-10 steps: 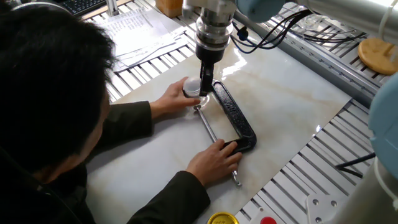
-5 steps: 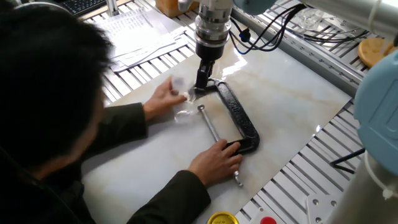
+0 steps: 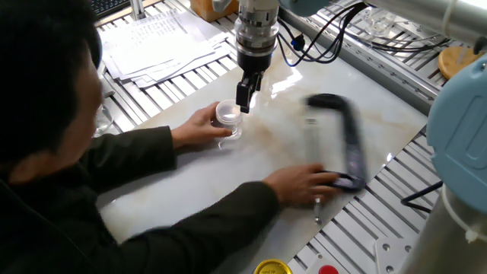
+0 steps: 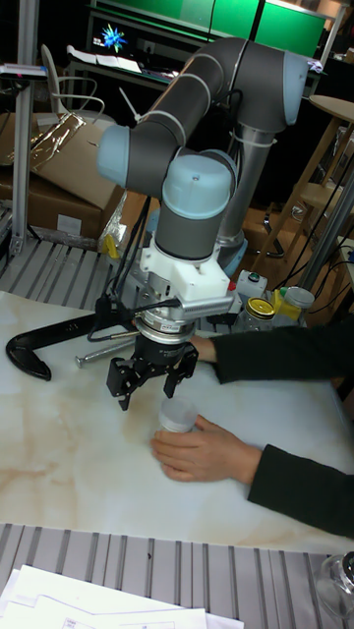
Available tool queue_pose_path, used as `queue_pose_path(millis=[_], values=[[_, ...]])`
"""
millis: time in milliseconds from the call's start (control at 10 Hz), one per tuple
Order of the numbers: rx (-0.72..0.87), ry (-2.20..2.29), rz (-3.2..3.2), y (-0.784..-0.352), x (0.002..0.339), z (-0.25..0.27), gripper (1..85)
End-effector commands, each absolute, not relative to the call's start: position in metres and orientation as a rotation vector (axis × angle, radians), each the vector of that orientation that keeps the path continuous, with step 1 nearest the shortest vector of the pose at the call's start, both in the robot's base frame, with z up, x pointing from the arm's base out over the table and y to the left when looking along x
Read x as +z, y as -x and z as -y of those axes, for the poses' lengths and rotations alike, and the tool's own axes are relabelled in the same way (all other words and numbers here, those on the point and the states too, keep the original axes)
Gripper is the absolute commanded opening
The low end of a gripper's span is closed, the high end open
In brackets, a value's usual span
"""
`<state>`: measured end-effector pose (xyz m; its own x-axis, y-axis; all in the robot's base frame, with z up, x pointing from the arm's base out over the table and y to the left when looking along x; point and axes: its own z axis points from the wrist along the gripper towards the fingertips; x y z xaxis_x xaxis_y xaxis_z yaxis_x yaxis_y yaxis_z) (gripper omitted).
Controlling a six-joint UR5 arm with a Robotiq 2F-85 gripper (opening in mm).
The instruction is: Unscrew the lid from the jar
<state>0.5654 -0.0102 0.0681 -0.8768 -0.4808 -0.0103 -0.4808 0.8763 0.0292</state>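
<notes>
The tiny clear jar [image 3: 229, 124] stands on the marble tabletop with a person's hand [image 3: 196, 126] around it. Its whitish lid [image 3: 227, 112] sits on top. In the tall fixed view the jar [image 4: 178, 417] and lid [image 4: 177, 405] show just below my gripper [image 4: 152, 386] and a little to one side. My gripper [image 3: 243, 101] hangs right beside and slightly above the lid, open, with nothing between its fingers.
The person's other hand [image 3: 300, 183] holds a black C-clamp [image 3: 344, 141], blurred, at the right of the marble slab [image 3: 396, 114]. A yellow lid [image 3: 272, 268] and a red cap [image 3: 327, 269] lie at the front edge. Papers [image 3: 163, 42] lie at the back left.
The person has pulled the C-clamp away from the jar and swung it to the right. The jar now stands free in the person's hand. My gripper has barely moved.
</notes>
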Motion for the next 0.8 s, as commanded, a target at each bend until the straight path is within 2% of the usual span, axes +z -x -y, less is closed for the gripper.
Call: queue_pose_path(millis=[0, 700], values=[[0.015, 0.786, -3.042, -0.570, 0.065, 0.015, 74.3], [0.093, 0.681, -3.098, -0.567, 0.097, -0.030, 74.3]])
